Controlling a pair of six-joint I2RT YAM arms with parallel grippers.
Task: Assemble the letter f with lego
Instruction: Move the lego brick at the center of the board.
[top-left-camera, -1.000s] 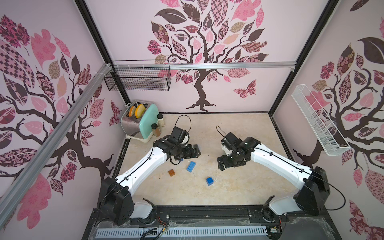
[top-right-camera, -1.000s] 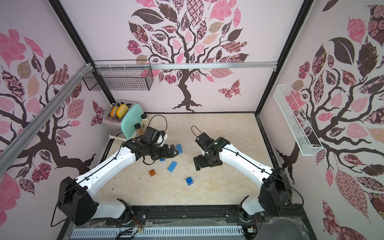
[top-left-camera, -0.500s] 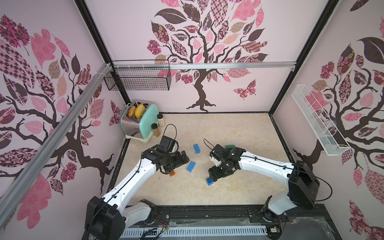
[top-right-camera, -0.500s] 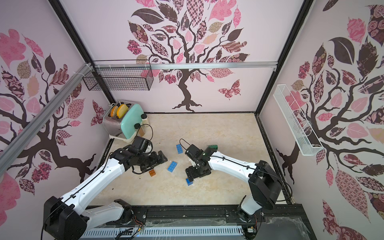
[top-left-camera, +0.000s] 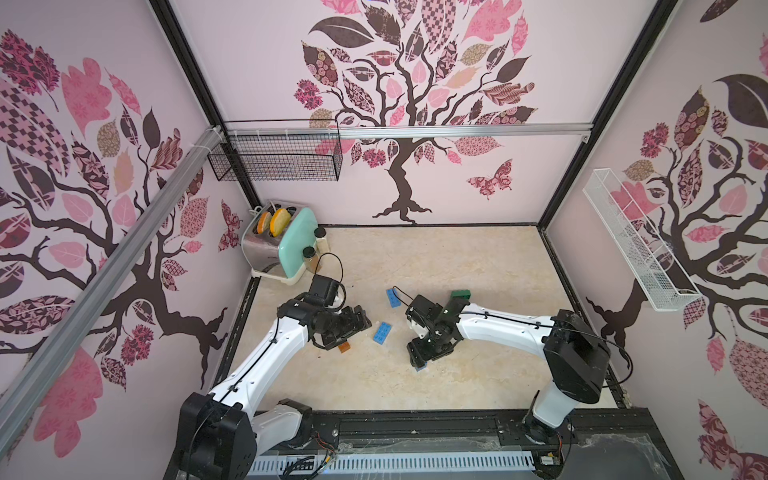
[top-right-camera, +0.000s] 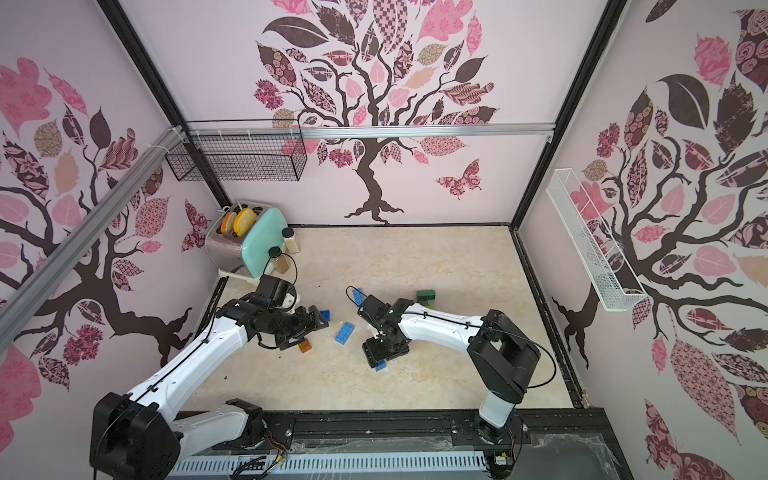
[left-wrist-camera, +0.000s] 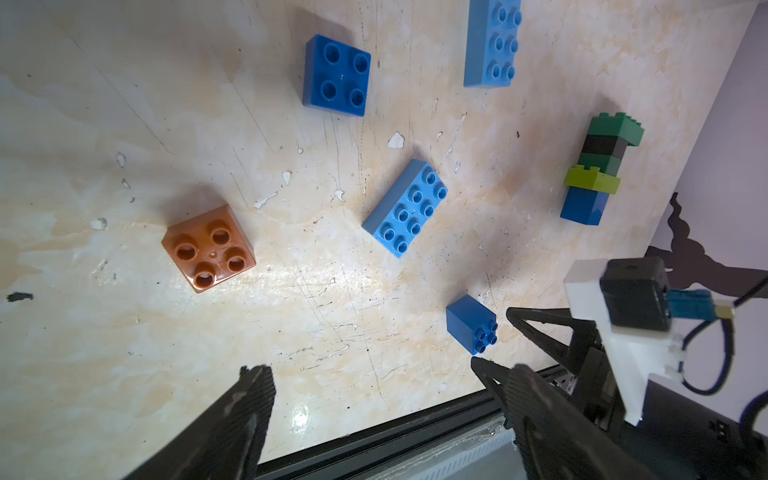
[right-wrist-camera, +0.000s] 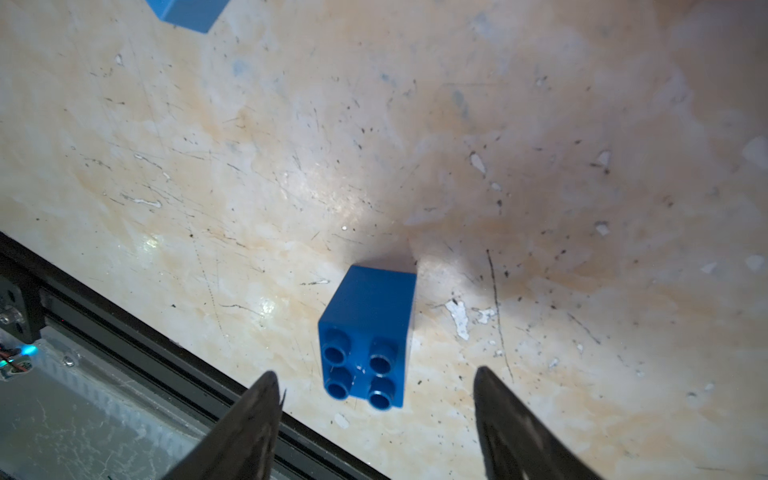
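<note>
Lego lies loose on the floor. A small blue brick (right-wrist-camera: 368, 332) stands upright, studs up, below my right gripper (right-wrist-camera: 374, 374). That gripper is open, a finger on each side of the brick, neither touching it (top-left-camera: 417, 361). My left gripper (left-wrist-camera: 368, 365) is open and empty, hovering just short of a brown square brick (left-wrist-camera: 208, 249) (top-left-camera: 344, 347). Beyond it lie a light blue oblong brick (left-wrist-camera: 405, 208), a blue square brick (left-wrist-camera: 336, 75) and a second light blue oblong brick (left-wrist-camera: 492, 41). A stack of dark green, black, lime and blue bricks (left-wrist-camera: 598, 166) stands behind the right arm (top-left-camera: 460, 295).
A toaster (top-left-camera: 282, 245) with two small jars (top-left-camera: 309, 257) stands in the back left corner. A black wire basket (top-left-camera: 276, 160) hangs on the back wall and a white rack (top-left-camera: 636, 245) on the right wall. A black rail (top-left-camera: 415, 424) borders the floor's front edge.
Both arms have swung toward the front. The right gripper has come down over the small blue brick and its fingers have narrowed. The left gripper has drawn back to beside the brown brick.
</note>
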